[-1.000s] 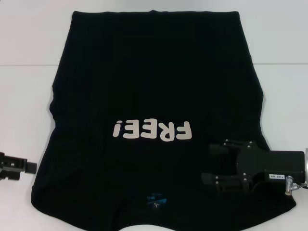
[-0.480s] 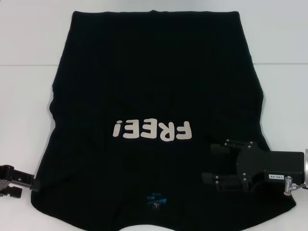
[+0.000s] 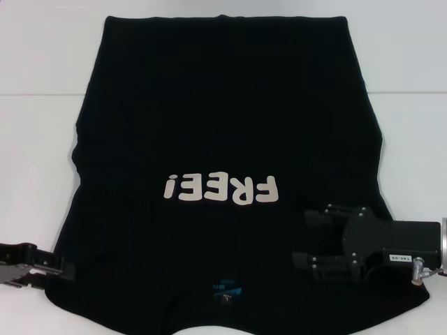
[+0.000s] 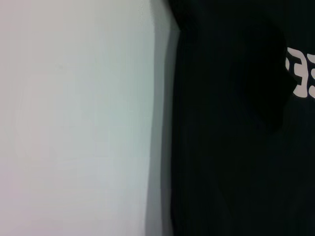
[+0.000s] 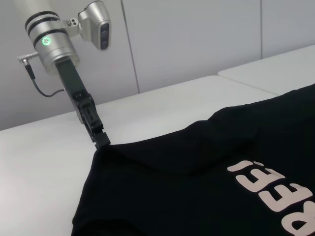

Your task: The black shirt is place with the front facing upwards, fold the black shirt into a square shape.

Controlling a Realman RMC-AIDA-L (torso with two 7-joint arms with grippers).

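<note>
Touching black shirt (image 3: 223, 105), possibly: left gripper (image 3: 61, 269).

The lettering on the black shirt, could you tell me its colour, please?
Cream lettering on the black shirt, clearest in the head view.

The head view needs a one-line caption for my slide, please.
Black shirt lies flat on the white table, left claw at its edge, right claw open above it.

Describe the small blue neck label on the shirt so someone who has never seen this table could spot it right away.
A black shirt covers most of the white table, its cream FREE! lettering reading upside down from the head view. Nearer the robot than that lettering, by the collar, sits the blue neck label. It is the only blue patch on the fabric.
</note>
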